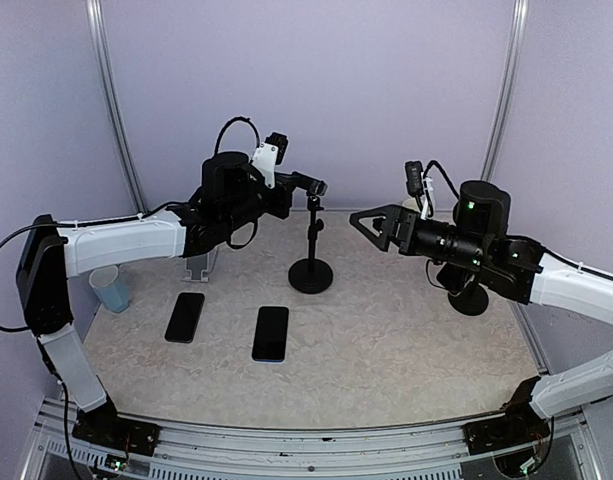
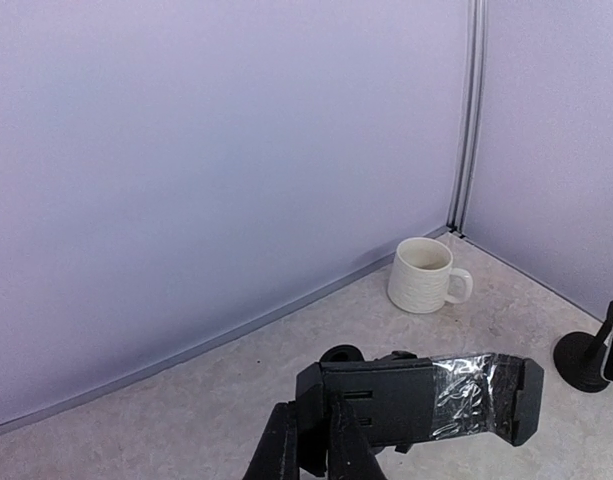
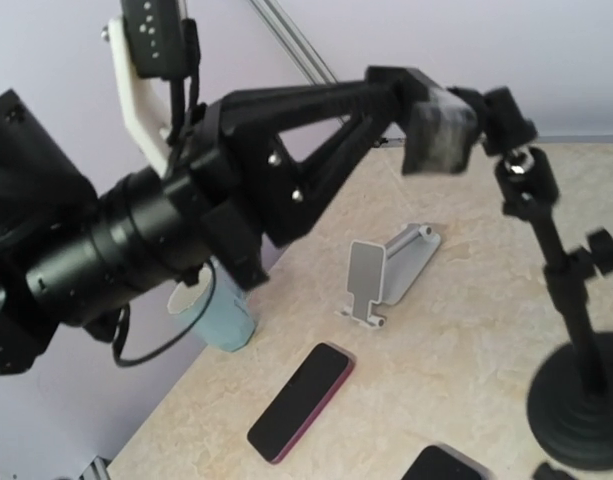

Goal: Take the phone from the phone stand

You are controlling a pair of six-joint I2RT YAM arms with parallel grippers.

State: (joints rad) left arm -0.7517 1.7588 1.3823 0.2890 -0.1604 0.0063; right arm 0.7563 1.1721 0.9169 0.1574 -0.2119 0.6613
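Purple-walled surface: clamp looks empty, removal seemingly done.
Phones lie toward near edge; left claw pinches clamp, right claw gapes empty.

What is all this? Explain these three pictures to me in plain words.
Two robot arms are bolted at the table's near edge. One picture looks down from above and behind them. The other two come from cameras on their wrists. The left gripper is closed on the black stand's clamp, which holds no phone. The right gripper hangs free, apparently carrying nothing. A phone and a second phone lie flat on the table, along with a blue cup, a silver stand and a white mug.
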